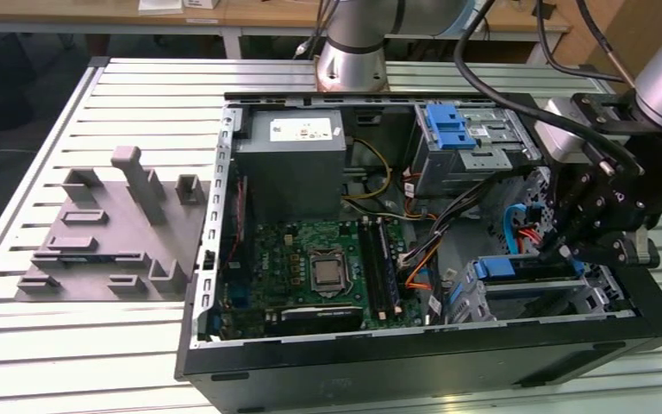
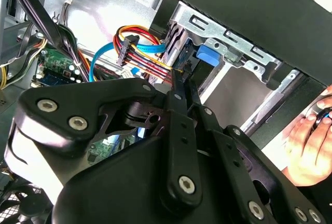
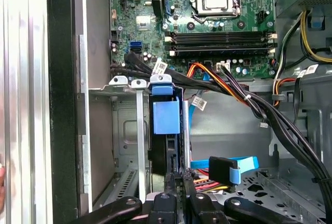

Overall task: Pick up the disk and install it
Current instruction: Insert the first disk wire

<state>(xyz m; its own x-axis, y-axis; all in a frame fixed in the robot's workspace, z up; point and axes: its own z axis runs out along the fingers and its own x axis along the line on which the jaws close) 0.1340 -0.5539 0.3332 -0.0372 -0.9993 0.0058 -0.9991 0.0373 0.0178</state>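
you are holding the gripper [image 3: 175,182] narrowed on the edge of the disk [image 3: 167,125], which is standing on edge in the drive cage [image 3: 124,130] of the computer case [image 1: 423,362]; likely stiff, weighty and shock-sensitive, so keep gripping its rigid frame.

— What's in front of you in the second wrist view?
— Your gripper [image 2: 179,86], its black fingers [image 2: 176,105] pressed close together, reaching toward a metal drive cage [image 2: 233,53] with a blue tab [image 2: 207,55].
— Anything nearby?
— Red, yellow and blue cables [image 2: 137,45] beside it, and a person's hand [image 2: 311,141] by the case's edge.
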